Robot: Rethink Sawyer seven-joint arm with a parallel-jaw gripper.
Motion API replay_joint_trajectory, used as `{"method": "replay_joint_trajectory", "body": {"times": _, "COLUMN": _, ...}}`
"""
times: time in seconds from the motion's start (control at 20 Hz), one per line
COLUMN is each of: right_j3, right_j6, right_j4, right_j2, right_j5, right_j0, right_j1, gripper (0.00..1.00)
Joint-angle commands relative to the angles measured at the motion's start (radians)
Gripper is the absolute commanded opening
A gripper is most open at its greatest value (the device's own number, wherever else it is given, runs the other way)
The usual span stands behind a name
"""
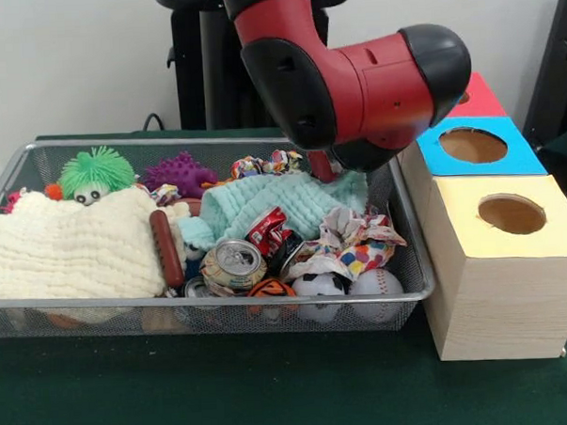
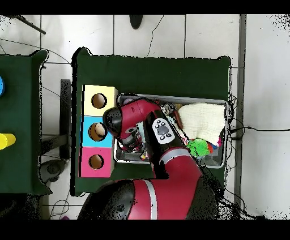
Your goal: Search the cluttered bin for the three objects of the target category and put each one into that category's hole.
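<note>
A wire mesh bin [image 1: 412, 254] full of clutter sits on a green table [image 1: 272, 392]. The red and black arm [image 1: 353, 78] bends down into the bin's far corner nearest the sorting box, and its bulky wrist hides the pincer [image 1: 324, 166]; only a small red part pokes out beneath it, pressed against a mint green cloth [image 1: 283, 208]. Whether the pincer is open or closed, or has hold of anything, cannot be told.

Just in front of the pincer, toward the camera, lie a crushed red can [image 1: 268, 234] and a silver can [image 1: 234, 264], end up. Beside these sits crumpled spotted paper [image 1: 356, 247]. Nearer still, against the bin's front wall, rest a soccer ball [image 1: 320, 286], a baseball [image 1: 376, 284] and a small orange ball [image 1: 271, 288]. A toy hot dog [image 1: 165, 248] lies along the edge of a cream knitted cloth [image 1: 69, 250] that fills the bin's end farthest from the pincer. Behind that cloth are a fuzzy green toy [image 1: 95, 172] with eyes and a purple spiky toy [image 1: 180, 172].

Touching the bin on the pincer's side stands a wooden box with three round holes on top: a yellow section [image 1: 548, 229] nearest the camera, a blue section [image 1: 521, 155] in the middle, a red section [image 1: 481, 100] farthest back. Nothing shows inside the holes.

From above, the arm sweeps from its base across the bin, elbow over the middle, wrist turned down at the end by the box.
</note>
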Motion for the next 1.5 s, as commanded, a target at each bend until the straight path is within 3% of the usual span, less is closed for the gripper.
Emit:
{"method": "replay_joint_trajectory", "body": {"times": 0.05, "right_j3": -0.232, "right_j6": -0.221, "right_j4": -0.226, "right_j2": 0.065, "right_j5": -0.340, "right_j0": -0.016, "right_j1": 0.104, "gripper": 1.00}}
{"method": "replay_joint_trajectory", "body": {"times": 0.35, "right_j3": -0.115, "right_j6": -0.133, "right_j4": -0.277, "right_j2": 0.076, "right_j5": -0.469, "right_j0": -0.030, "right_j1": 0.009, "gripper": 1.00}}
{"method": "replay_joint_trajectory", "body": {"times": 0.4, "right_j3": -0.112, "right_j6": -0.123, "right_j4": -0.276, "right_j2": 0.086, "right_j5": -0.490, "right_j0": -0.035, "right_j1": 0.003, "gripper": 1.00}}
{"method": "replay_joint_trajectory", "body": {"times": 0.65, "right_j3": 0.046, "right_j6": -0.047, "right_j4": -0.263, "right_j2": 0.126, "right_j5": -0.688, "right_j0": -0.076, "right_j1": -0.096, "gripper": 1.00}}
{"method": "replay_joint_trajectory", "body": {"times": 0.95, "right_j3": 0.151, "right_j6": -0.026, "right_j4": -0.247, "right_j2": 0.147, "right_j5": -0.805, "right_j0": -0.097, "right_j1": -0.173, "gripper": 1.00}}
{"method": "replay_joint_trajectory", "body": {"times": 1.15, "right_j3": 0.163, "right_j6": -0.031, "right_j4": -0.260, "right_j2": 0.113, "right_j5": -0.809, "right_j0": -0.081, "right_j1": -0.197, "gripper": 1.00}}
{"method": "replay_joint_trajectory", "body": {"times": 1.5, "right_j3": 0.145, "right_j6": -0.099, "right_j4": -0.269, "right_j2": 0.050, "right_j5": -0.718, "right_j0": -0.057, "right_j1": -0.196, "gripper": 1.00}}
